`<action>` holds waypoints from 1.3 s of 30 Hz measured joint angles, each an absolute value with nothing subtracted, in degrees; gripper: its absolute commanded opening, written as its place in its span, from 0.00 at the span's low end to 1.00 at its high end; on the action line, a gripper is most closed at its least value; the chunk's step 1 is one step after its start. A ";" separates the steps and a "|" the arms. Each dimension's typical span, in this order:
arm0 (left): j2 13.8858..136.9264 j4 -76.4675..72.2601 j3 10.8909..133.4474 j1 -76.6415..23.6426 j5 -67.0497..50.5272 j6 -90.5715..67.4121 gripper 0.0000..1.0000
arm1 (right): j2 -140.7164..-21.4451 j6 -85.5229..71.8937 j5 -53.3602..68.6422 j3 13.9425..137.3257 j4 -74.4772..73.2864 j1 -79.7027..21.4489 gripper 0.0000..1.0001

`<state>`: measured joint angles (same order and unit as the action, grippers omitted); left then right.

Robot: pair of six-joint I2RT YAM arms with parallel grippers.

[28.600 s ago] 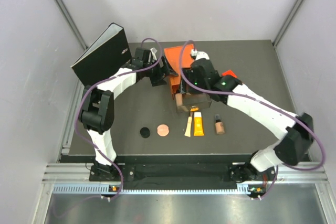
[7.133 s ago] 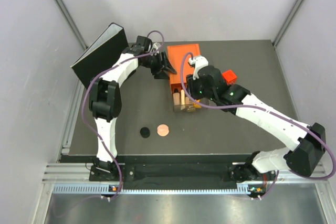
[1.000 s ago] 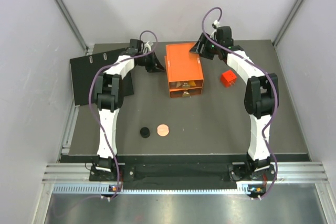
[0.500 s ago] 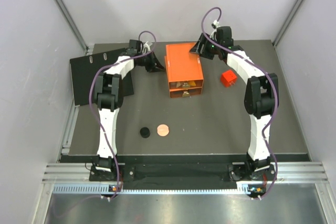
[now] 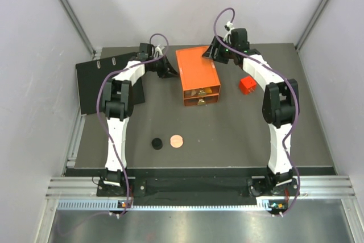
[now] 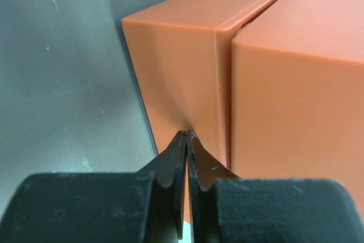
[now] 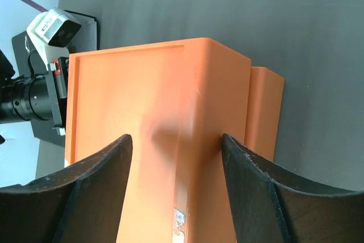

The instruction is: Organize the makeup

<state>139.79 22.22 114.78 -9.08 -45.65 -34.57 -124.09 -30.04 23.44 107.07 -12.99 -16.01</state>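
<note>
Change: since a second ago the orange box (image 5: 197, 75) is turned slightly, with its far end shifted to the left, and the right arm's wrist is carried left with it. The discs and the red cube are left where they were.
Left pincer (image 6: 186, 135): clenched with nothing between the fingers. The tips are set against the left side wall of the orange box, just beside the seam between shell and drawer.
Right pincer (image 7: 176, 140): released, with the fingers (image 7: 96, 192) spread wide at the far right corner of the box and orange wall seen between them. Whether the pads touch it cannot be told.
Makeup in the box (image 5: 199, 90): small tan and yellow items are seen through only the upper of the two clear drawer fronts at the near end, one drawer above the other. They are too small to be named apart.
Black disc (image 5: 157, 143): laid flat on the surface (image 5: 239, 135), well apart from the box, toward the near edge.
Pinkish-copper disc (image 5: 177, 140): laid just beside the black disc on its right; contact cannot be told.
Red cube (image 5: 247, 84): set right of the box, apart from it, under the right arm's forearm.
Black binder (image 5: 108, 81): laid flat at the far left of the surface.
</note>
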 measured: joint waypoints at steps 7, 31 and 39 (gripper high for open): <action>139.79 22.24 114.78 -9.08 -45.63 -34.50 0.04 | -124.09 -30.04 22.31 107.07 -13.04 -16.25 0.64; 128.66 21.71 112.60 -6.46 -41.56 -34.15 0.19 | -109.38 -25.71 13.47 96.66 -14.68 -17.34 0.68; 124.16 24.23 111.66 -6.74 -39.35 -33.32 0.60 | -98.35 -18.59 7.84 92.88 -20.67 -18.41 0.68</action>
<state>124.16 24.23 111.66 -6.74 -39.35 -33.32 -98.35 -18.59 7.84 92.88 -20.67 -18.41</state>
